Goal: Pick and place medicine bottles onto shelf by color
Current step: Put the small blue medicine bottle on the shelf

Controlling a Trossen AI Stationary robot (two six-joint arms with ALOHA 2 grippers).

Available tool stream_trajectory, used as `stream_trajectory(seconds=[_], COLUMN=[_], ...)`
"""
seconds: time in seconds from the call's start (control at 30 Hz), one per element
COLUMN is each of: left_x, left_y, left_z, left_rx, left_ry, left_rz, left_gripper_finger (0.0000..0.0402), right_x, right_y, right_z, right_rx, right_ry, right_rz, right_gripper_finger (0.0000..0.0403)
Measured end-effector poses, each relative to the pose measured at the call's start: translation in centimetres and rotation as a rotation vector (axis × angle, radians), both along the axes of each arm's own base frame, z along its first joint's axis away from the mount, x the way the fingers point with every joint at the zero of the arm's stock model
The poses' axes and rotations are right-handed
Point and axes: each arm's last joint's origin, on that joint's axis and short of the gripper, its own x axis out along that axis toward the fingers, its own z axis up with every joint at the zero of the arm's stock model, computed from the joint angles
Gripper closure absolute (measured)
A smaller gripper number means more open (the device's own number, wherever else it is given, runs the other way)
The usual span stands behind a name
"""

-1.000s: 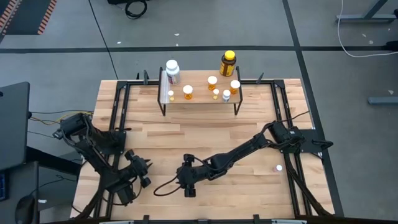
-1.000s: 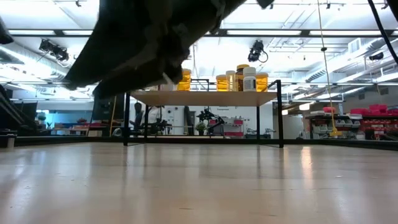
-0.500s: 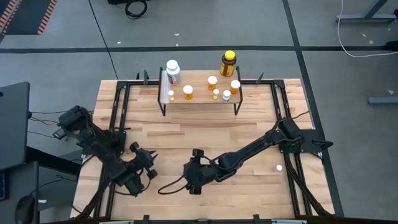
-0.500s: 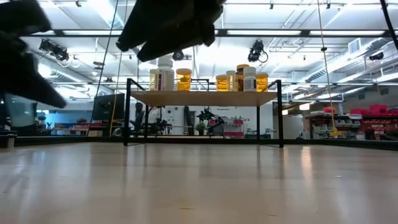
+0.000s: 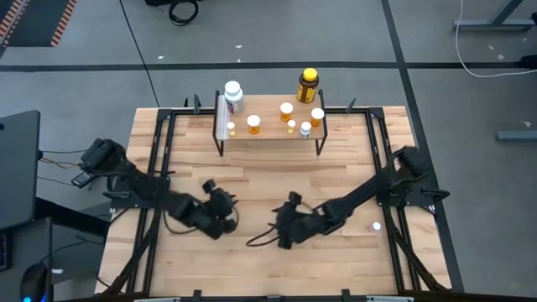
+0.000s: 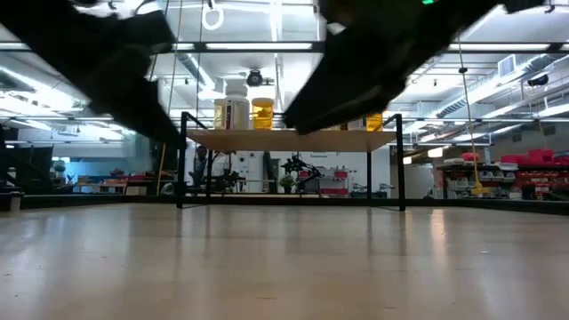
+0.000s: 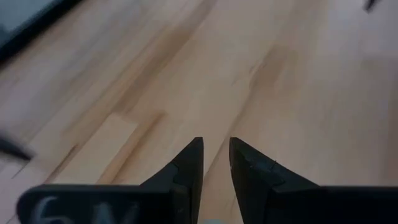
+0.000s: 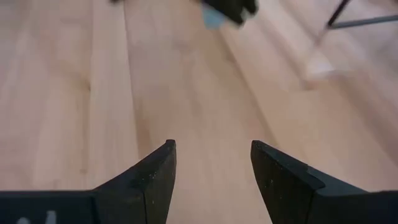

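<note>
Medicine bottles stand in a cluster on the shelf (image 5: 268, 132) at the upper middle of the high view, near the table's (image 5: 268, 252) far edge. The largest are a dark amber bottle with a yellow cap (image 5: 307, 85) at the shelf's upper right and a big white bottle (image 5: 232, 96) at its upper left, beside a whitish strip at the shelf's left end. Between them sit smaller orange bottles with white caps, among them one (image 5: 253, 125) left of centre. One more small white-capped bottle (image 5: 376, 226) rests on the table at the right, just beside the right arm. From the low view the big white bottle's label shows print, too small to read.

In the high view the left gripper (image 5: 225, 216) is over bare wood at lower centre-left, its fingers (image 7: 186, 168) nearly together with only a thin slit between them and a small light-blue thing held. The right gripper (image 5: 284, 231) is just to its right at lower centre, its fingers (image 8: 155, 171) spread apart over bare wood, holding nothing.
</note>
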Motion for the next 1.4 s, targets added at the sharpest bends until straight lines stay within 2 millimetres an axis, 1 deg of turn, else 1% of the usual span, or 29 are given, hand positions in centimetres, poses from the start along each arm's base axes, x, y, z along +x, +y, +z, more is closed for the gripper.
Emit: stream_trajectory(seconds=[0.1,0.23,0.33,0.47,0.53,0.6,0.73,0.9,1.0,1.13,1.27,1.4], left_x=[1.9,4.2,5.5,6.6,6.8,6.9,7.1,7.2,7.2,7.3,7.2,6.9], left_y=[1.3,3.0,4.3,6.2,7.1,7.8,9.1,9.9,9.6,9.1,8.6,8.2], left_z=[0.7,1.9,2.9,4.1,4.3,4.4,4.4,4.6,4.7,4.9,4.8,4.6], left_rx=[-0.039,-0.101,-0.142,-0.159,-0.158,-0.163,-0.180,-0.178,-0.182,-0.185,-0.192,-0.199], left_ry=[-0.039,-0.129,-0.230,-0.347,-0.369,-0.379,-0.382,-0.400,-0.414,-0.437,-0.425,-0.374], left_rz=[-0.061,-0.202,-0.298,-0.353,-0.360,-0.365,-0.370,-0.354,-0.365,-0.384,-0.396,-0.406], left_gripper_finger=[0.0324,0.0321,0.0313,0.0311,0.0314,0.0319,0.0325,0.0316,0.0313,0.0321,0.0335,0.0345], right_x=[-2.7,-6.1,-7.9,-9.2,-8.9,-8.4,-6.1,-2.6,-1.3,-0.5,-0.3,-0.4], right_y=[-1.1,-2.4,-3.3,-4.2,-4.6,-5.1,-6.0,-7.5,-8.0,-8.2,-8.0,-7.6], right_z=[0.7,0.2,-0.5,-1.1,-1.0,-0.7,0.7,1.6,0.9,-0.8,-2.5,-3.1], right_rx=[0.025,0.046,0.083,0.090,0.068,0.019,-0.038,-0.007,-0.003,-0.009,0.006,0.035], right_ry=[-0.089,-0.171,-0.260,-0.378,-0.411,-0.402,-0.398,-0.395,-0.375,-0.326,-0.282,-0.249], right_rz=[-0.004,-0.011,-0.024,-0.012,-0.010,-0.013,0.023,0.090,0.095,0.090,0.082,0.108], right_gripper_finger=[0.0189,0.0189,0.0189,0.0189,0.0189,0.0189,0.0189,0.0189,0.0189,0.0189,0.0189,0.0189])
